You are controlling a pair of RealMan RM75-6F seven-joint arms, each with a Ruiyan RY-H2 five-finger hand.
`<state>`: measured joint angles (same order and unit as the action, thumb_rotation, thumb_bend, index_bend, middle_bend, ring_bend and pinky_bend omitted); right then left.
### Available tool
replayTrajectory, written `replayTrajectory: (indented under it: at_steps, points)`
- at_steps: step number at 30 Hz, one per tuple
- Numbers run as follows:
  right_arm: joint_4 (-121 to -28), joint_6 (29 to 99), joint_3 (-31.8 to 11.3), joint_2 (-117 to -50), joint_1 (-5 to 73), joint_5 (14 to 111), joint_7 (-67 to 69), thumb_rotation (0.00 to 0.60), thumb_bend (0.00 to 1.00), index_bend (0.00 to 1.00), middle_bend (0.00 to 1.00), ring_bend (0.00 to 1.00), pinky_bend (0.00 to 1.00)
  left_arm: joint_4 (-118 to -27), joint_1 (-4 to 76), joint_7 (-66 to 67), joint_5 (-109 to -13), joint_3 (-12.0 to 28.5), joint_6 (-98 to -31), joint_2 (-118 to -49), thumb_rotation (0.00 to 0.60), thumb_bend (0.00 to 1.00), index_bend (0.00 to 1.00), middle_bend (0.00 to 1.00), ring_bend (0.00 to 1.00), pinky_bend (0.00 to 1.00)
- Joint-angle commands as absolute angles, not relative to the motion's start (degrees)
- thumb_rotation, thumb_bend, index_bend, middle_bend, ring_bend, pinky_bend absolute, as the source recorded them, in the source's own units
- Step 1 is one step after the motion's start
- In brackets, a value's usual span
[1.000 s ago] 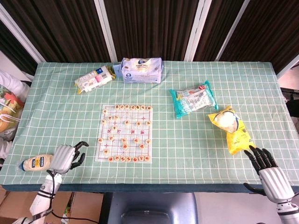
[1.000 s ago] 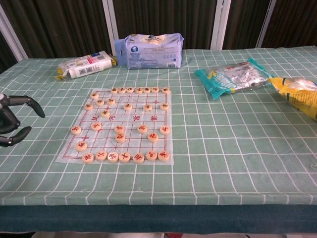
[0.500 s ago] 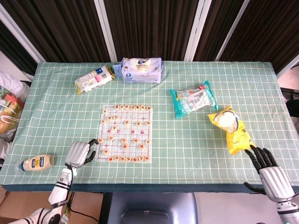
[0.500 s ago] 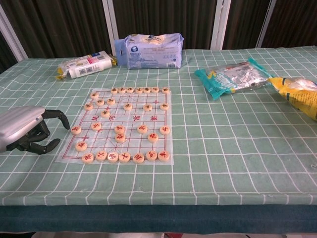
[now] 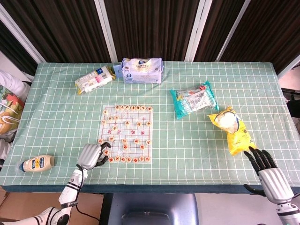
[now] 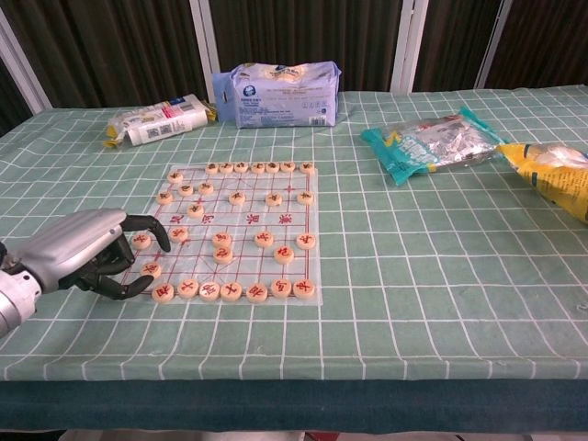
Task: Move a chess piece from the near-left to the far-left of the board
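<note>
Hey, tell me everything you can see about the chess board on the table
The chess board is a thin, clear-looking sheet with a red grid, lying flat on the green checked tablecloth. Round pale chess pieces with red marks sit across it, with rows along the near and far edges. The left hand reaches over its near-left corner.

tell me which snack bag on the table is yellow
The yellow bag at the right edge, nearest the right hand. The teal bag and blue pack lie farther back.

Left hand (image 6: 87,255) at near-left edge of chess board (image 6: 294,220), fingers curled over pieces (image 6: 152,270), snack bags (image 6: 278,94) behind
</note>
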<state>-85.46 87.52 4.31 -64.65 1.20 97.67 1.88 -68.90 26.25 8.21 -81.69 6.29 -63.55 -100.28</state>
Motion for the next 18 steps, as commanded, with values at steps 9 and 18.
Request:
replayTrajectory:
  at_steps: [9, 18]
  points:
    - [-85.4, 87.49, 4.67, -64.25, 1.22, 98.05, 2.53, 0.6, 0.22, 0.0, 0.0, 0.0, 0.0, -67.26, 26.94, 10.71, -79.86, 5.9, -62.83, -101.11, 0.6, 0.35, 0.38, 1.0, 1.0, 1.0]
    - [-85.47, 87.33, 4.7, -64.48, 1.27, 98.1, 1.89, 0.6, 0.22, 0.0, 0.0, 0.0, 0.0, -67.73, 27.09, 11.1, -78.96, 5.78, -62.79, -100.56, 0.6, 0.35, 0.4, 1.0, 1.0, 1.0]
